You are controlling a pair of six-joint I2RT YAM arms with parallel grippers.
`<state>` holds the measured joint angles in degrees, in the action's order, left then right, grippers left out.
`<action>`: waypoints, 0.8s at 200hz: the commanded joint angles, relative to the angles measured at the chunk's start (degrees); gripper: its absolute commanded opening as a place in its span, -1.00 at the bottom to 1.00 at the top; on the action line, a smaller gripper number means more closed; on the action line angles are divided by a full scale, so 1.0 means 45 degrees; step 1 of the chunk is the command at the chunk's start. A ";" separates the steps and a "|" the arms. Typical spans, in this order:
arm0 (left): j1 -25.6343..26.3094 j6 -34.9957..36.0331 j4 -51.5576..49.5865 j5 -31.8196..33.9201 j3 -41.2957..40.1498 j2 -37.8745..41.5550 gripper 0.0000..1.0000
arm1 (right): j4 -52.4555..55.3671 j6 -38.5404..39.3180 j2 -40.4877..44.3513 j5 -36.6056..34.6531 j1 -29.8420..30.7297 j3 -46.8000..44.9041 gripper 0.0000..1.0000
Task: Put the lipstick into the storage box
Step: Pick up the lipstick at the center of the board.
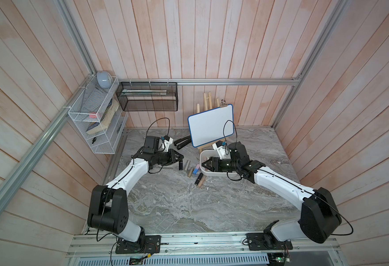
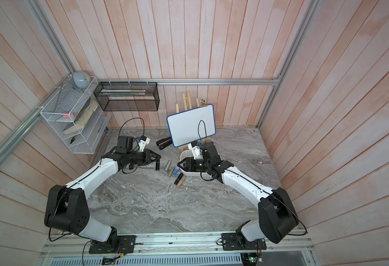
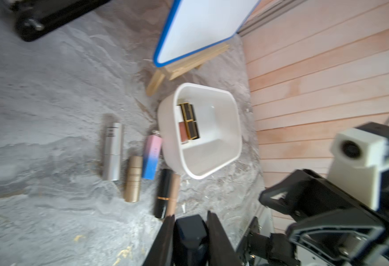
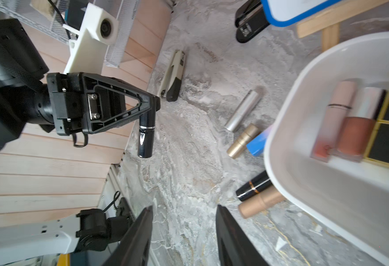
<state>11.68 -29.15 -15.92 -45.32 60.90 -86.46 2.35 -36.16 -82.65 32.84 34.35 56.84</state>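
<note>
1. Just left of centre in a top view, the left claw (image 1: 182, 159) is clamped on a dark lipstick (image 4: 145, 135), which hangs downward from its tips above the grey marble counter (image 1: 165, 202).
2. The right claw (image 4: 184, 207) is spread apart with nothing between its jaws. In both top views it sits near the centre, over the left end of the white storage box (image 1: 211, 173).
3. The box already holds several cosmetic tubes (image 4: 354, 129).
4. Five more lipsticks (image 3: 133, 178) lie on the counter between the two claws, just left of the box.
</note>
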 commanded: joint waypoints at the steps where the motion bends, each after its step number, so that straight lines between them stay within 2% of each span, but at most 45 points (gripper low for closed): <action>1: 0.0007 -0.2133 0.3635 -0.1951 -0.0910 0.0739 -0.63 | -0.1460 -0.0639 -0.0267 0.1457 0.0213 0.0443 0.01; 30: 0.0011 -0.3633 0.6161 -0.2538 -0.1872 0.1334 -0.63 | -0.2389 -0.0962 -0.0582 0.2355 0.0581 0.0759 0.04; 51: 0.0026 -0.4172 0.7106 -0.2775 -0.2185 0.1540 -0.63 | -0.2602 -0.1026 -0.0882 0.2696 0.0952 0.1200 0.05; 160: 0.0430 -0.4265 0.7326 -0.2941 -0.2286 0.1854 -0.63 | -0.2883 -0.1202 -0.2073 0.2780 0.1439 0.2425 0.04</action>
<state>12.97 -48.07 15.07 -57.25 51.29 -79.46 -9.17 -40.95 -90.87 44.12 40.18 65.67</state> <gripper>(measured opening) 0.242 0.523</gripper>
